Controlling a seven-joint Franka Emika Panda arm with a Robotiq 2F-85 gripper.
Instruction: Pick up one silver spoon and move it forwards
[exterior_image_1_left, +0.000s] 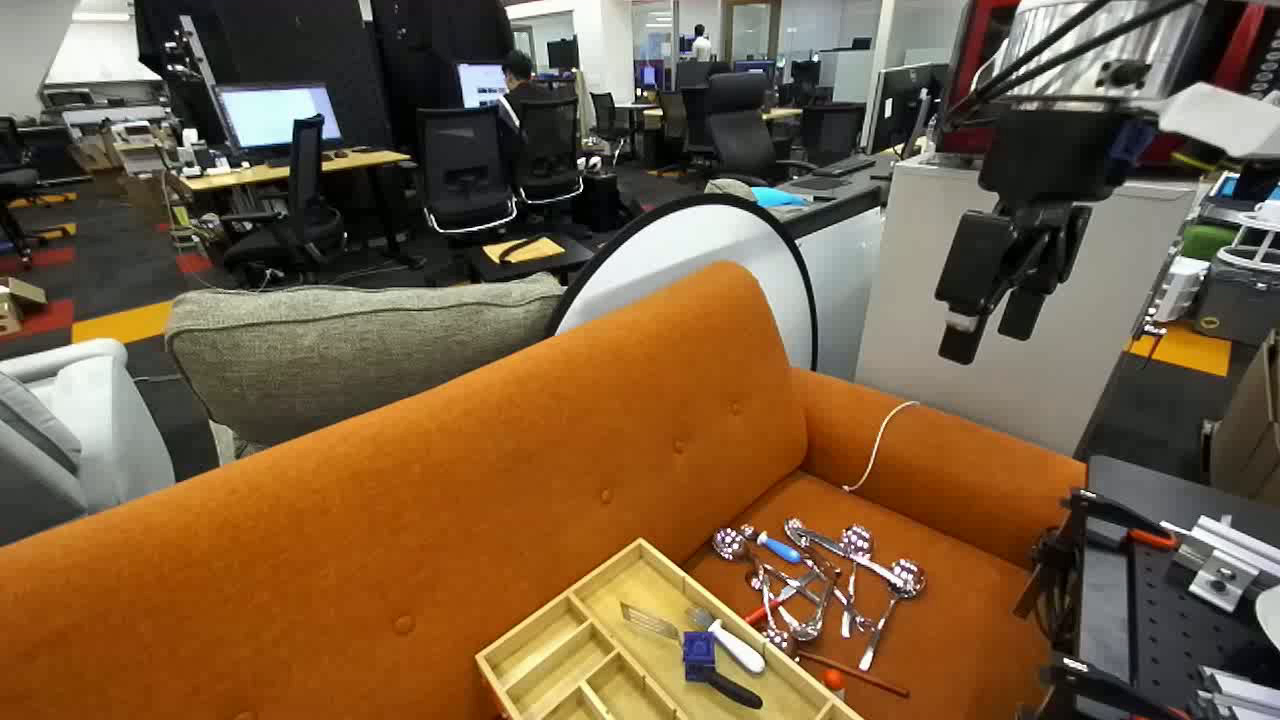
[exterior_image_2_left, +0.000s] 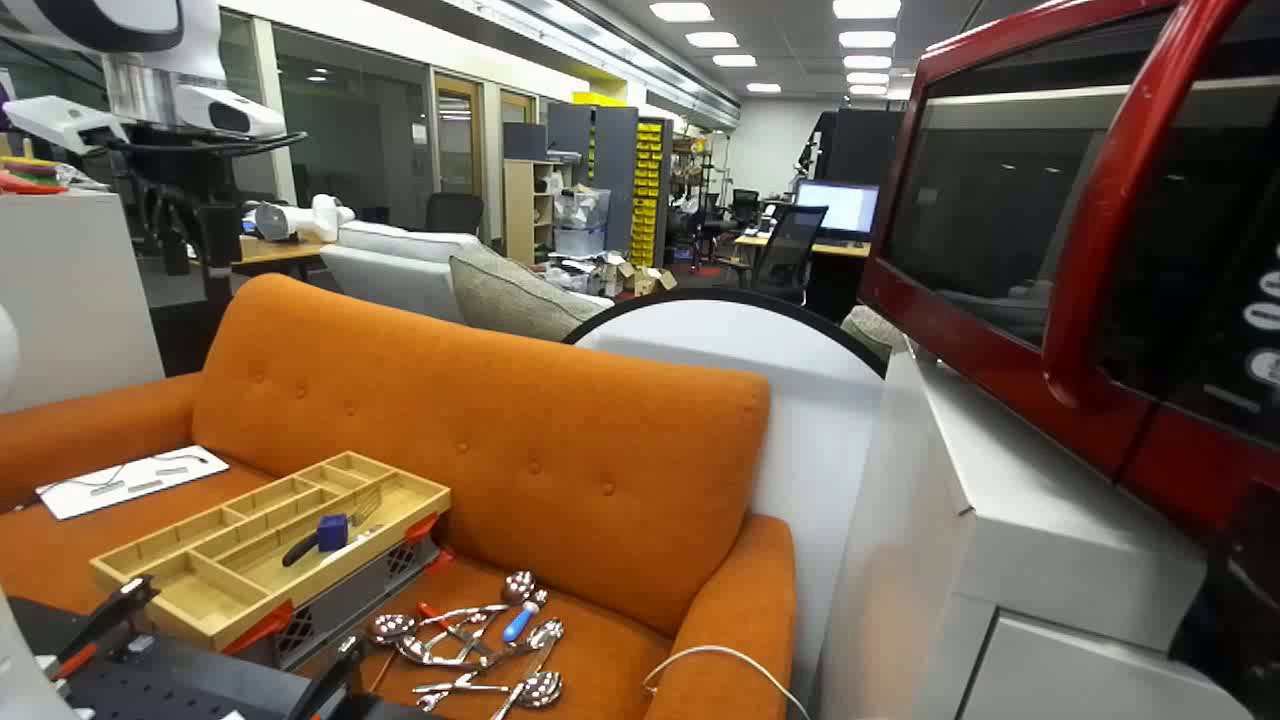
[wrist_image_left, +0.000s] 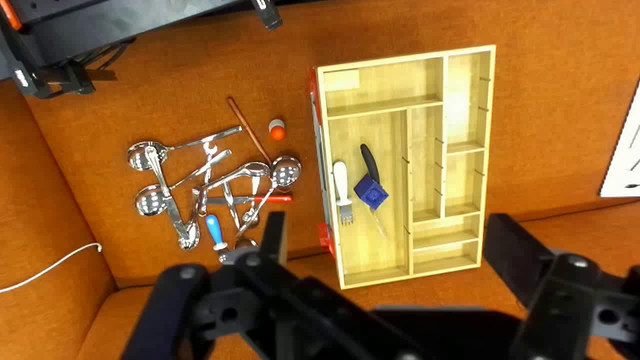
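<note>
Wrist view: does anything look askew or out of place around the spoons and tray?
Yes: the silver spoons lie crossed in a jumble on the orange sofa, not in the wooden cutlery tray. Inside it, a blue block oddly covers part of a black-handled utensil; whether it's attached, I can't tell.

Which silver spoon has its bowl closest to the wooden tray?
In the wrist view, the rightmost round-bowled spoon, its handle slanting down-left; every other spoon bowl lies farther left, farther from the wooden tray.

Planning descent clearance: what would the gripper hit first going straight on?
Likely the wooden tray, ahead of the open gripper in the wrist view; depth and exact contact spot are unclear.
</note>
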